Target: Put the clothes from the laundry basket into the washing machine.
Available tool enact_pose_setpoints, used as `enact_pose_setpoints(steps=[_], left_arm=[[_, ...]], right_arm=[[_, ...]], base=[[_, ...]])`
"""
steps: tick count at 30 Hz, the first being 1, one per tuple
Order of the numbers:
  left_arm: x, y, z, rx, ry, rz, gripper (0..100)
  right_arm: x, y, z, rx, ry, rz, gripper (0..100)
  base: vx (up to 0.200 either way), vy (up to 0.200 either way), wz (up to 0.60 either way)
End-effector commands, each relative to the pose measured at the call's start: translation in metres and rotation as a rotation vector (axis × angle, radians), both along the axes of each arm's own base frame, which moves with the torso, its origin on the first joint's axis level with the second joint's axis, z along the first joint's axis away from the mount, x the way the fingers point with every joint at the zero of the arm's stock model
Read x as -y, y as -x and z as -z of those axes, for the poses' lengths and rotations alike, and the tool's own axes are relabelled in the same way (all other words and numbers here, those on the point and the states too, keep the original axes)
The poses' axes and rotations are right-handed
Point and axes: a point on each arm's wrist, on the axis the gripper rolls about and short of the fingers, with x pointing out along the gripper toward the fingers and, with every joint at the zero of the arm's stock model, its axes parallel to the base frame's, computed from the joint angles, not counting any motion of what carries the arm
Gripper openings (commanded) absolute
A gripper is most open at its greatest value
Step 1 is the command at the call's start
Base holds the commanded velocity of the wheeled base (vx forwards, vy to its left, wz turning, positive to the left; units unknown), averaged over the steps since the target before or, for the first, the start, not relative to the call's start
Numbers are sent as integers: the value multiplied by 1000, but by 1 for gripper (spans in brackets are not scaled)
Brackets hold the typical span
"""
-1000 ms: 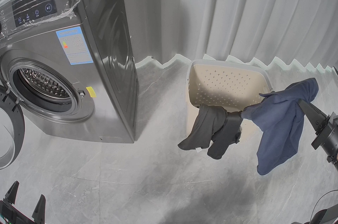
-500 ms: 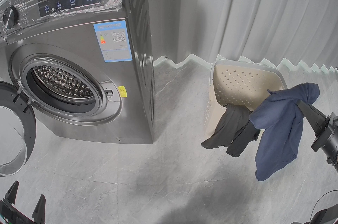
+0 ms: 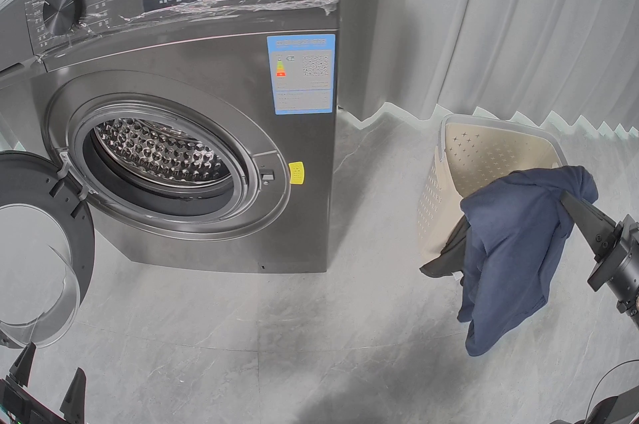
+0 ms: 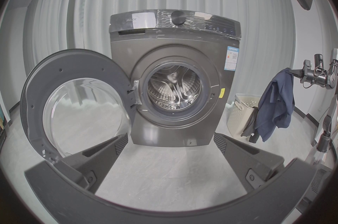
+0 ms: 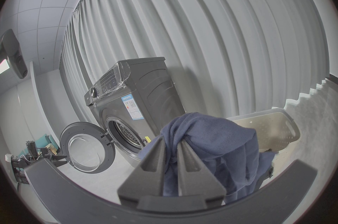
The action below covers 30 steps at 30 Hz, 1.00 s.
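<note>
Grey stone floor [image 3: 299, 345], pale curtain [image 3: 519, 12] behind. The right gripper [image 5: 171, 144] is clenched on a blue garment [image 3: 512, 245], held high, presumably so the cloth hangs off the floor for carrying; it dangles just beside the basket [image 3: 496, 124], over whose front rim a dark garment [image 3: 444, 259] drapes. The washer [image 3: 200, 79] has its door [image 3: 40, 232] swung wide, baring the drum [image 3: 160, 152] for loading. The left gripper [image 3: 50, 372] hangs low, spread and empty.

Right gripper [image 3: 564, 198], held out at the right on an extended arm, fingers pinched together on a blue garment [image 3: 512, 245] that hangs from them. Left gripper [image 3: 54, 360], low at the left, fingers spread apart.
</note>
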Motion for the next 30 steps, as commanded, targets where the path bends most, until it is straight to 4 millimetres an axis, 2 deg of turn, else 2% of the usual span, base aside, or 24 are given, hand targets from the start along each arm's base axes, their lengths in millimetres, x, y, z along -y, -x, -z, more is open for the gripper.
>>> enact_pose_setpoints(steps=[1, 7, 22, 28, 30], left_arm=[[0, 0, 5, 3, 1, 0, 100], [0, 0, 5, 3, 1, 0, 100], [0, 0, 5, 3, -1, 0, 100], [0, 0, 5, 2, 1, 3, 100], [0, 0, 5, 2, 1, 3, 100]], right_arm=[[-1, -1, 2, -13, 4, -1, 0], [-2, -3, 7, -35, 15, -1, 0], [-4, -6, 10, -60, 18, -3, 0], [-4, -6, 12, -67, 18, -4, 0], [-4, -6, 12, -67, 18, -4, 0]], base=[[0, 200, 0], [0, 0, 0], [-200, 0, 0], [0, 0, 0], [0, 200, 0]])
